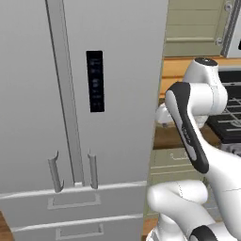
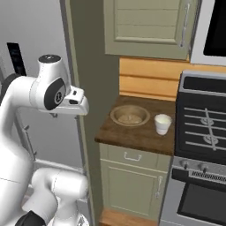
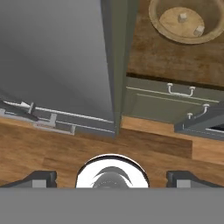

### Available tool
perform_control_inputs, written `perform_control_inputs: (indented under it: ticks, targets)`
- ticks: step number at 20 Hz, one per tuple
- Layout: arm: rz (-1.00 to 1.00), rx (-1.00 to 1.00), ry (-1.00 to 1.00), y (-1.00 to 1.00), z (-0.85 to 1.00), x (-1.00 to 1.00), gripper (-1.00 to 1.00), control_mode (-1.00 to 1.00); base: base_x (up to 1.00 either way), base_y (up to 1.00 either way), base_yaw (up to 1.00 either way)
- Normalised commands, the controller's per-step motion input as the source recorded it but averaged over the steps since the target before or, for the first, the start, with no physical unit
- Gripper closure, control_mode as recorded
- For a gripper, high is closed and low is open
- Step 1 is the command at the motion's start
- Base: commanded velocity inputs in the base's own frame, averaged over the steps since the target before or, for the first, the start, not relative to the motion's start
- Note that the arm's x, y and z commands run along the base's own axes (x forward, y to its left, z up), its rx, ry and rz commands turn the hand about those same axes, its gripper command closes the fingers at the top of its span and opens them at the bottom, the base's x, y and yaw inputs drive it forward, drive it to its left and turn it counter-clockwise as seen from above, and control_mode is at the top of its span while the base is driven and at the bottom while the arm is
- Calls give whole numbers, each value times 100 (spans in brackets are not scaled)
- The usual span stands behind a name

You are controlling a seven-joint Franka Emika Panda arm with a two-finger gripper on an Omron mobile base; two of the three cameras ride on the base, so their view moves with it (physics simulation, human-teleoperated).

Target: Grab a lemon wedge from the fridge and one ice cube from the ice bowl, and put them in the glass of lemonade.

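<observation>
My gripper (image 3: 109, 177) has its jaws spread wide, nothing between them, nothing held. It points down at the wood plank floor (image 3: 61, 148), which lies straight ahead of the fingertips. The tall light-grey French-door fridge (image 3: 52, 57) sits ahead and off to one side of the jaws; its doors are shut in the left base view, vertical bar handles (image 1: 92, 169) and black panel (image 1: 95, 81) facing me. The wide shallow pale tan wooden bowl (image 3: 187, 19) with two pale cubes in it is far ahead on the opposite side, well apart from the jaws, on the dark wood counter (image 2: 132, 132). The small whitish tapered cup (image 2: 162, 123) stands just beside that bowl, not touching. Can't see the lemon wedge.
</observation>
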Motion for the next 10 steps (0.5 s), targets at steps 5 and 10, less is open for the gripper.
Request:
perform_control_inputs:
  ticks: [5,10]
  targets:
    - [0,0,0,0,0,0,-100,100,29,-67,14]
    - [0,0,0,0,0,0,-100,100,65,-37,15]
